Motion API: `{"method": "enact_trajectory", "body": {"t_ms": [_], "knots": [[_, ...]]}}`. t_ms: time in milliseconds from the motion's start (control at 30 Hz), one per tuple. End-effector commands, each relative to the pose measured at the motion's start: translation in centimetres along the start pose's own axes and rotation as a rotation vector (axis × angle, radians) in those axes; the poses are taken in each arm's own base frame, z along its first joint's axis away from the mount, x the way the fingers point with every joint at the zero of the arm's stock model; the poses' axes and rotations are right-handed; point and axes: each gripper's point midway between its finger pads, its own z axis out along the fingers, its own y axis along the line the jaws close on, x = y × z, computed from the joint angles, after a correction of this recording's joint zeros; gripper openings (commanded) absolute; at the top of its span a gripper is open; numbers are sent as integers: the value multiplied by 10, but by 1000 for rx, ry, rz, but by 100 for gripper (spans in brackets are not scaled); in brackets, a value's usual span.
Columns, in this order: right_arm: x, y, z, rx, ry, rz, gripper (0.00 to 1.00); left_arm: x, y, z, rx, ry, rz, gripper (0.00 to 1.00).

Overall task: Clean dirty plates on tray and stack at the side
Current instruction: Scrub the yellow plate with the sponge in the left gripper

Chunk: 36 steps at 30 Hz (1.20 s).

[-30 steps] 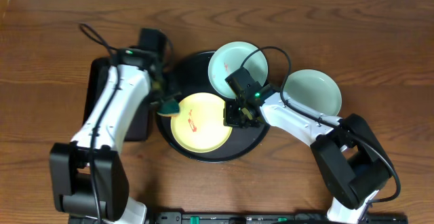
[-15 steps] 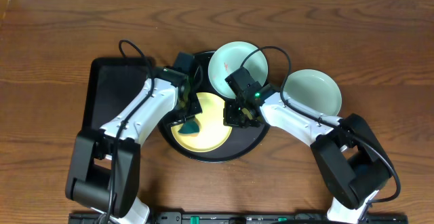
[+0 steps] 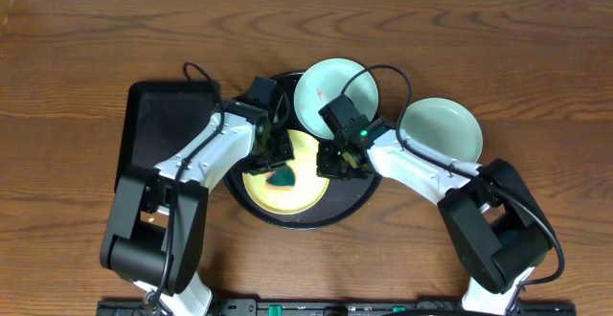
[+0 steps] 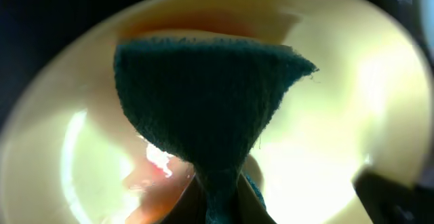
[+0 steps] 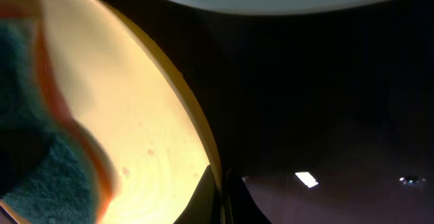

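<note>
Overhead view: the round black tray (image 3: 352, 197) sits mid-table (image 3: 77, 48), with the yellow plate (image 3: 292, 194) lying inside it. The left gripper (image 3: 276, 169) is clamped on a teal cloth (image 4: 203, 102), which is pressed against the plate's inner surface beside a red-orange smear (image 4: 154, 172). The right gripper (image 3: 335, 163) pinches the yellow plate's right rim (image 5: 196, 125). One mint plate (image 3: 321, 86) rests at the tray's upper right edge. A second mint plate (image 3: 439, 129) lies on the table just right of the tray. A rectangular black tray (image 3: 158, 124) lies to the left.
</note>
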Motion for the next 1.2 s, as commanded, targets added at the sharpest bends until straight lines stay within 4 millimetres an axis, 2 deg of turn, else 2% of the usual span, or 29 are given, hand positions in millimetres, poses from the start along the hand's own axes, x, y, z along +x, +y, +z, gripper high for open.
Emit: {"method": "enact_trajectory", "body": {"t_ms": [0, 100, 133, 233, 300, 400, 500, 733, 800, 900, 1000, 1167], "knots": [[-6, 0, -1, -6, -9, 22, 1, 13, -13, 9, 86, 65, 146, 7], [-6, 1, -1, -6, -9, 22, 1, 8, -6, 10, 45, 43, 136, 7], [-6, 1, -1, -6, -9, 22, 1, 5, 2, 10, -2, 28, 97, 8], [-5, 0, -1, -6, -8, 22, 1, 3, 44, 5, -228, -32, -151, 7], [-5, 0, -1, -6, -8, 22, 1, 5, 58, 1, -302, -51, -226, 7], [-6, 1, -1, -7, -10, 22, 1, 7, 59, 0, -310, -42, -231, 7], [-6, 1, -1, -7, -11, 22, 1, 11, 47, 1, -248, 3, -164, 7], [-6, 1, -1, -7, -11, 21, 1, 23, -33, -2, 206, 123, 290, 7], [-6, 1, -1, -7, -10, 21, 1, 23, -37, -3, 229, 118, 330, 7], [-6, 1, -1, -7, -10, 21, 1, 10, -20, 0, 129, 68, 287, 8], [-6, 1, -1, -7, -10, 21, 1, -13, 16, -1, -55, -16, 109, 7], [-6, 1, -1, -7, -10, 21, 1, -42, 61, -22, -225, -114, -76, 7]]}}
